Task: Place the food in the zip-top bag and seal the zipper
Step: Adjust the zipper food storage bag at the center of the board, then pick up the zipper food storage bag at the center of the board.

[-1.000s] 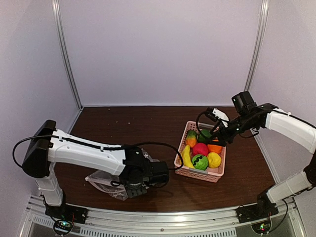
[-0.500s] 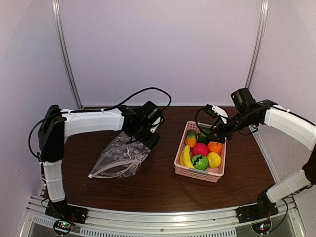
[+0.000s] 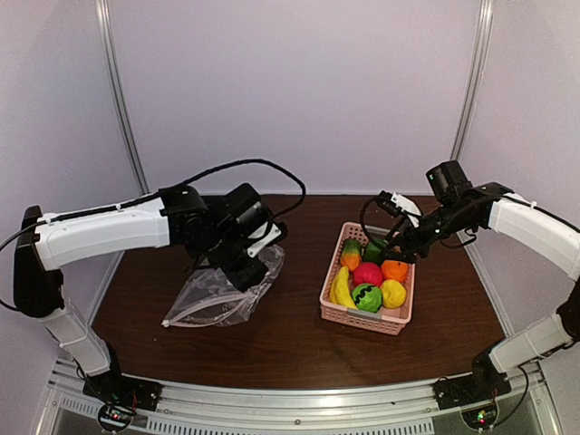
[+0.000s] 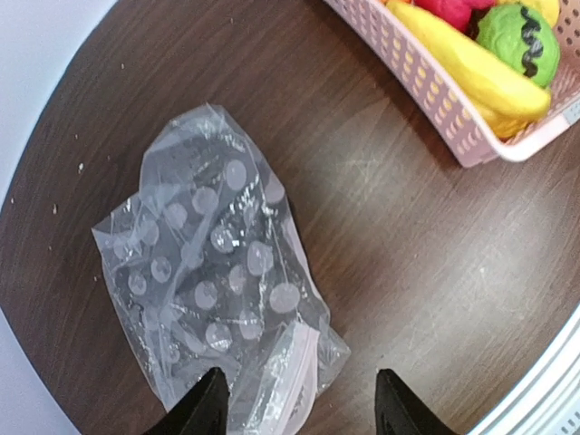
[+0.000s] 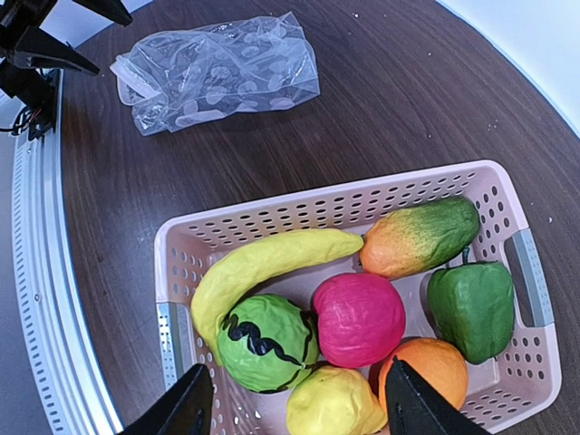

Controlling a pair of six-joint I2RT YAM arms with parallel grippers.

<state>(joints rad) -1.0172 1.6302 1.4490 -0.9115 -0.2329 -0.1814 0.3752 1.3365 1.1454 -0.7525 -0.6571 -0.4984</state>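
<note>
The zip-top bag (image 3: pixel 217 294) lies flat and empty on the dark table, left of the pink basket (image 3: pixel 367 319). My left gripper (image 3: pixel 246 270) hovers above it, open, and holds nothing. In the left wrist view the left gripper (image 4: pixel 301 391) has its fingers on either side of the bag (image 4: pixel 213 281) at the end with the whitish zipper (image 4: pixel 294 372). My right gripper (image 5: pixel 294 399) hangs open over the basket (image 5: pixel 299 213). The food is all in there: banana (image 5: pixel 263 263), striped green ball (image 5: pixel 265 343), red apple (image 5: pixel 360 317), lemon (image 5: pixel 335 403), orange (image 5: pixel 426 367), green pepper (image 5: pixel 471 308).
An orange-and-green fruit (image 5: pixel 421 237) lies along the basket's left wall. A metal rail (image 3: pixel 272 399) runs along the table's near edge. Pale walls close in the back and both sides.
My left arm rose from the near edge, where it was low on the bag, and swung back over the table. Its jaws opened. The bag now lies spread out. The right arm held still.
</note>
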